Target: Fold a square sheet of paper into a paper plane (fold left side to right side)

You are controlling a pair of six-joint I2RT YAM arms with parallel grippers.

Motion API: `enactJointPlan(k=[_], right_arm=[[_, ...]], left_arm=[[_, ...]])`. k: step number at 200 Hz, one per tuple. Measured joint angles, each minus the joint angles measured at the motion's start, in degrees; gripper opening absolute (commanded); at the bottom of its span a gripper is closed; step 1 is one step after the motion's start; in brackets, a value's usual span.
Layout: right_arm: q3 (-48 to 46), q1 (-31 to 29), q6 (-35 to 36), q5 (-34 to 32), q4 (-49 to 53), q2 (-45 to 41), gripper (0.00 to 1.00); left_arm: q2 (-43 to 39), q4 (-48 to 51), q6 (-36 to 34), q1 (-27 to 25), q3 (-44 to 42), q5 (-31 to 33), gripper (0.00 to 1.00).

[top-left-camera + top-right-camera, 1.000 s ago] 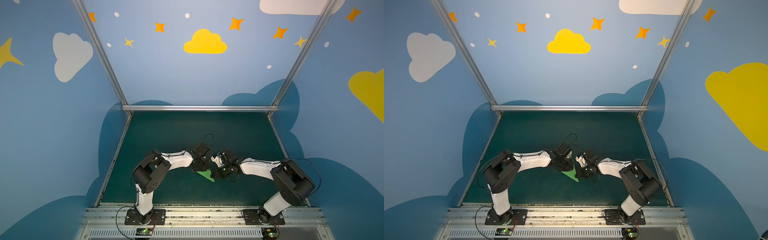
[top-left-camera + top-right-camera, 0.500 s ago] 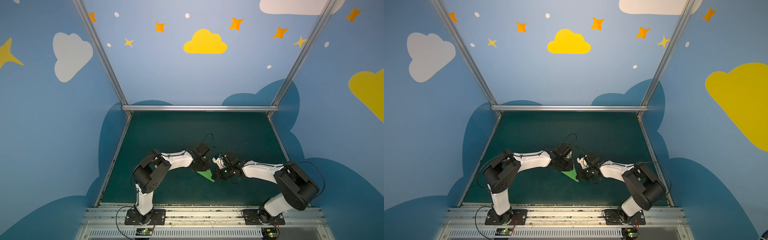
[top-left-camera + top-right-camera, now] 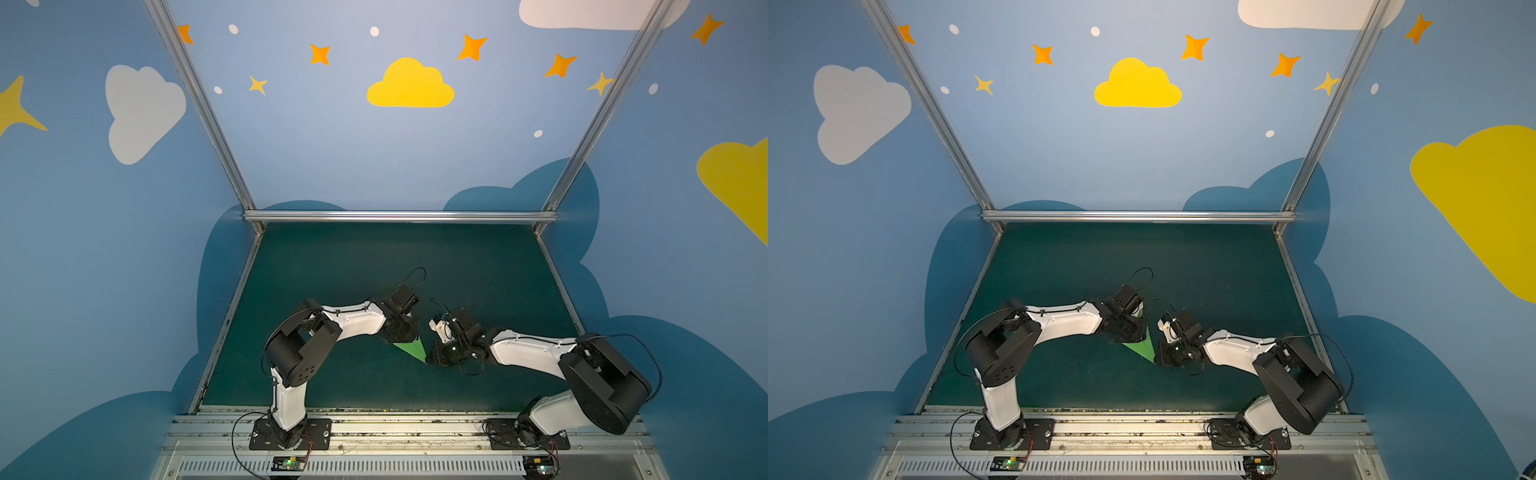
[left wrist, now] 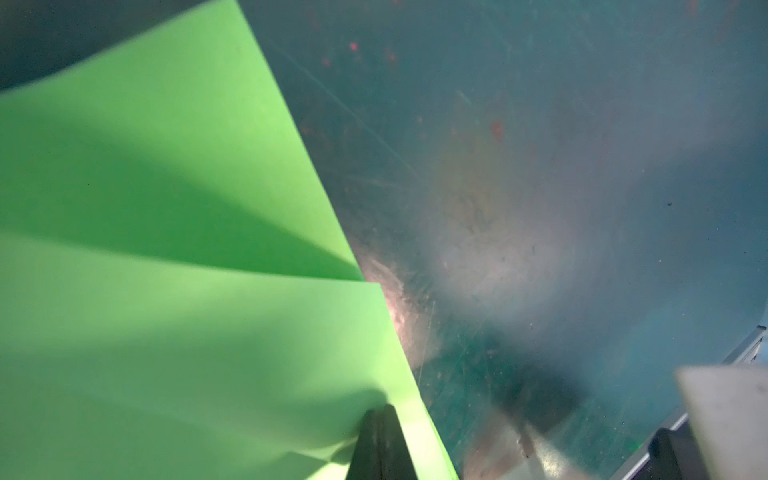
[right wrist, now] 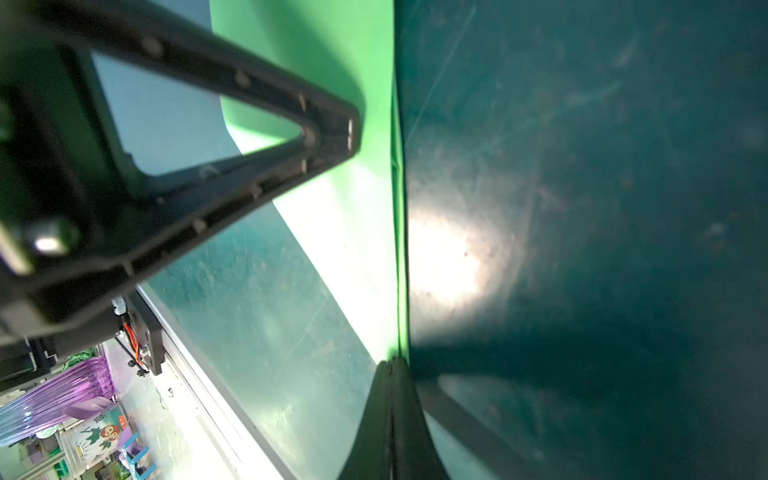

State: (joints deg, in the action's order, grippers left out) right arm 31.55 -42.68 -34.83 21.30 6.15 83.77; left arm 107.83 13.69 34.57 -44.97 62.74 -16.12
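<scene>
The square sheet of paper is bright green and folded into a slim pointed dart lying flat on the mat, its point toward the front. My left gripper is shut, with its tips pressing down on the wide part of the paper. In the right wrist view its fingers rest on the paper. My right gripper is shut too. Its tips touch the mat right at the paper's narrow point, at the end of the long folded edge.
The dark teal mat covers the table. An aluminium rail runs along the back, slanted posts stand at both sides, and a metal base rail carries both arm bases at the front.
My right gripper has slid toward the front along the paper's right edge down to its point. The left gripper has stayed pressed on the paper.
</scene>
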Motion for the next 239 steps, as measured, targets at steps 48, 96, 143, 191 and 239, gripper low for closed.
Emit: enactJointPlan(k=[48, 96, 143, 191, 239], right_arm=[[-3.26, -0.96, -2.93, 0.00, 2.32, -4.87, 0.00], [0.11, -0.83, -3.58, -1.38, 15.08, -8.11, 0.00], [10.82, -0.13, -3.58, -1.75, 15.80, -1.90, 0.00], [14.08, 0.11, -3.74, -1.18, 12.52, 5.55, 0.00], [12.79, 0.15, -4.00, -0.74, 9.92, 8.26, 0.00]], left_arm=[[-0.20, -0.74, 0.72, 0.13, -0.55, -0.20, 0.05], [-0.70, -2.21, 2.80, 0.17, -1.70, -0.17, 0.05], [-0.79, -2.56, 3.65, 0.17, -1.97, -0.15, 0.05], [-0.83, -2.60, 3.76, 0.17, -2.01, -0.15, 0.05], [-0.85, -2.64, 3.87, 0.20, -2.03, -0.20, 0.05]])
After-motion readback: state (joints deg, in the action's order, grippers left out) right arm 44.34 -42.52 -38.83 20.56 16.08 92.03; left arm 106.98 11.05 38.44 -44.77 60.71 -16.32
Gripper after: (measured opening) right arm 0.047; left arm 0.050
